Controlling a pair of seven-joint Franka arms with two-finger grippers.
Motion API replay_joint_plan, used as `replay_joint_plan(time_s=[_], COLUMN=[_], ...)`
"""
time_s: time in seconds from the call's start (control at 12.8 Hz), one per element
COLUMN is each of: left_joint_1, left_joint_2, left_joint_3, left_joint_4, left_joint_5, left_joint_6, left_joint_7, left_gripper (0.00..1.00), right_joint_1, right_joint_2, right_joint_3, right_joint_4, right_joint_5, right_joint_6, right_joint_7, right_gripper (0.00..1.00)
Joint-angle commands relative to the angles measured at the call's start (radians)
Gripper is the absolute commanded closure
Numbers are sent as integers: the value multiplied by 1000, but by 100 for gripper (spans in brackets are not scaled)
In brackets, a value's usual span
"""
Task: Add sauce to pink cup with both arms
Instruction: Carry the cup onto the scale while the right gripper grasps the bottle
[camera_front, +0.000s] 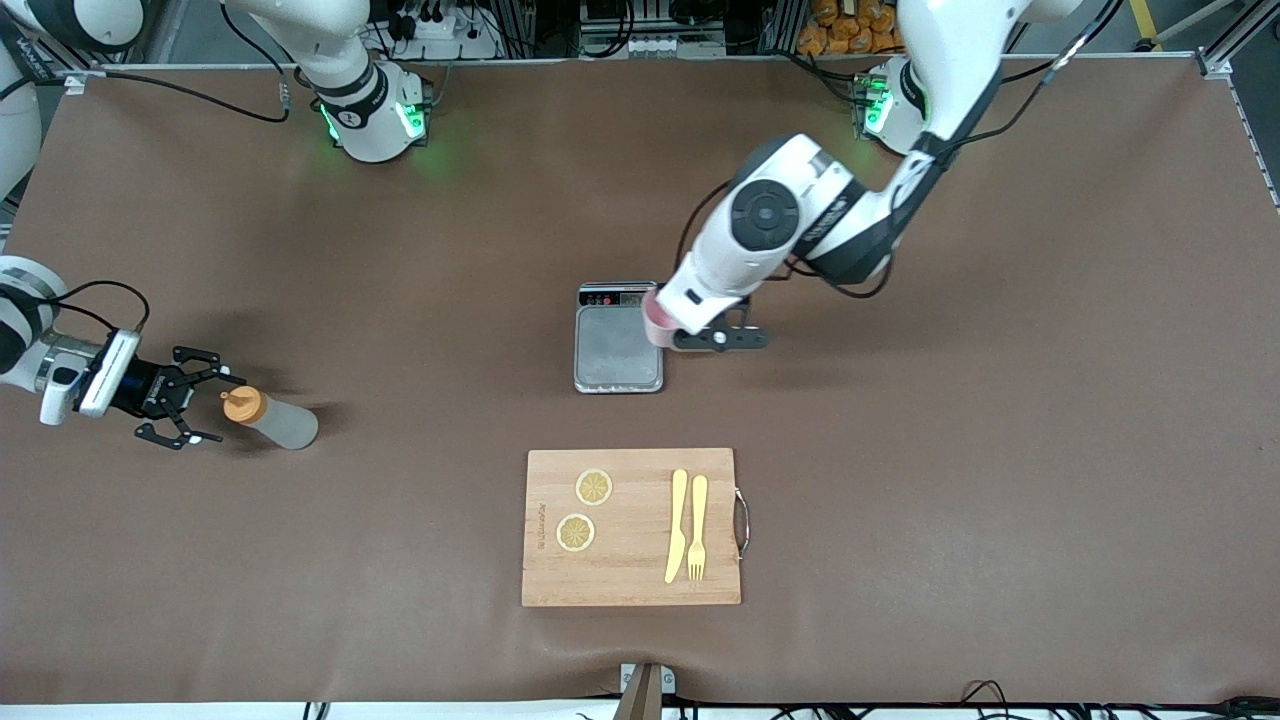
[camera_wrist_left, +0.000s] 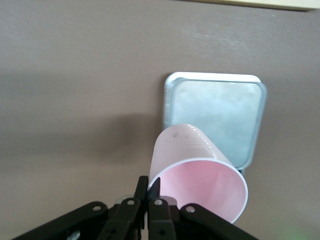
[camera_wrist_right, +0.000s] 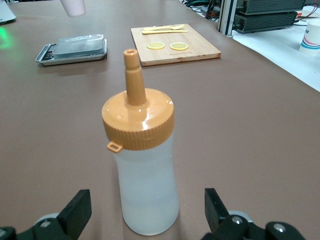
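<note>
Right wrist view: sauce (camera_wrist_right: 145, 170) between open right tool (camera_wrist_right: 147, 217) fingers.

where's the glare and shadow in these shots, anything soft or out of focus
Front view: green base lights tint the table; a soft shadow lies beside the sauce bottle. Left wrist view: the pink cup casts a broad dim shadow, and the metal tray looks hazy. Right wrist view: a highlight sits on the bottle's orange cap; the cutting board is slightly soft.

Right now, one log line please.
left gripper: shut on pink cup over scale | right gripper: open beside sauce bottle
</note>
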Motion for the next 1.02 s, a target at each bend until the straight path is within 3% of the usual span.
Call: replay_joint_plan(time_s=[0.0, 0.39, 0.86, 0.94], left_joint_1=[-51, -112, -226, -224], left_joint_2=[85, 204, 220, 220], left_joint_3=[11, 15, 130, 132], left_joint_4=[114, 229, 238, 238], left_joint_5=[23, 118, 126, 124], left_joint_6=[-18, -10, -10, -10], left_joint_7=[-74, -150, -156, -154], left_gripper=[100, 100, 100, 76], right_joint_1=[-22, -13, 8, 19], right_joint_2=[14, 22, 46, 46], right_joint_3=[14, 14, 17, 15], right_joint_4=[4, 11, 11, 10], right_joint_5=[25, 29, 47, 74], right_joint_6=[-4, -1, 34, 29], right_joint_7=[-33, -24, -24, -24], right_gripper=[0, 0, 0, 0])
